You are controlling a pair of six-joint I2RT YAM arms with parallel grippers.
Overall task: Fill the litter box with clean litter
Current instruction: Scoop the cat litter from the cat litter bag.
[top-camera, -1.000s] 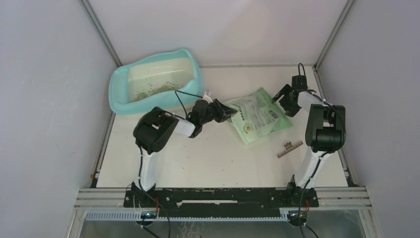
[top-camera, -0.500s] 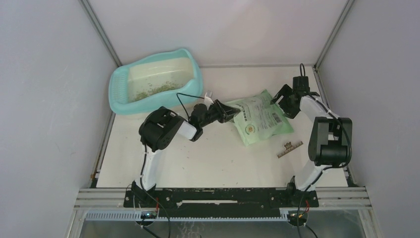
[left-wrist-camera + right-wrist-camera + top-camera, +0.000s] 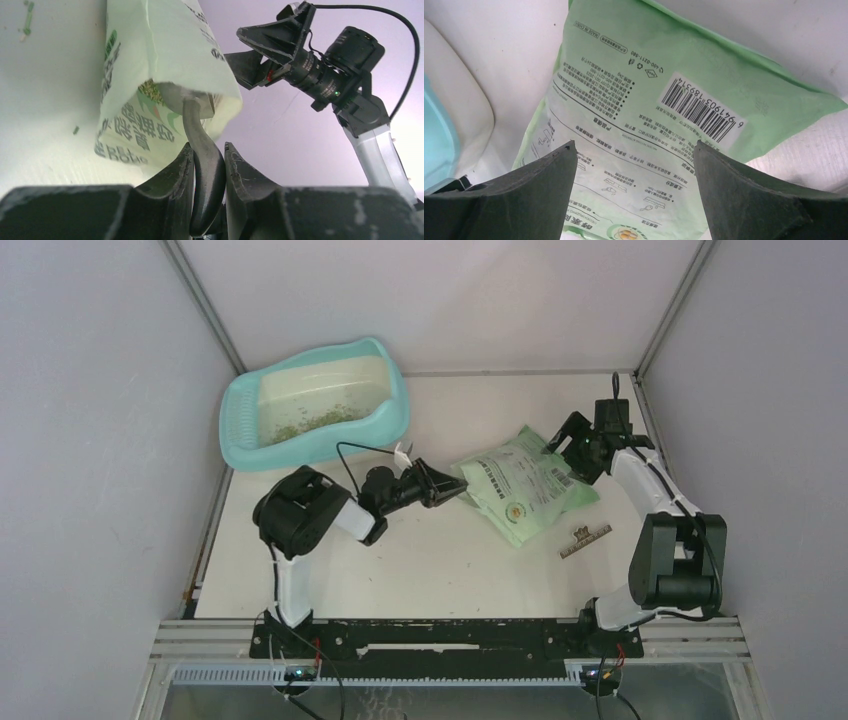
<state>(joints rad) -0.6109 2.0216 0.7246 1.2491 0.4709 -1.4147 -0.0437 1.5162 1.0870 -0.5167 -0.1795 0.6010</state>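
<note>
The turquoise litter box sits at the back left, with a strip of green-beige litter on its cream floor. My left gripper is shut on the dark handle of a scoop. The scoop's bowl is tucked inside the open mouth of the green printed bag, where a few granules show. My right gripper hovers open over the bag's back right end, with nothing between its fingers.
A small metal clip lies on the table just right of the bag's near corner. Stray granules dot the white tabletop. Grey walls close in the left, back and right sides.
The left arm's elbow swung left and its gripper came nearer with the scoop. The bag slid slightly to the right. The right gripper rose and stayed open.
</note>
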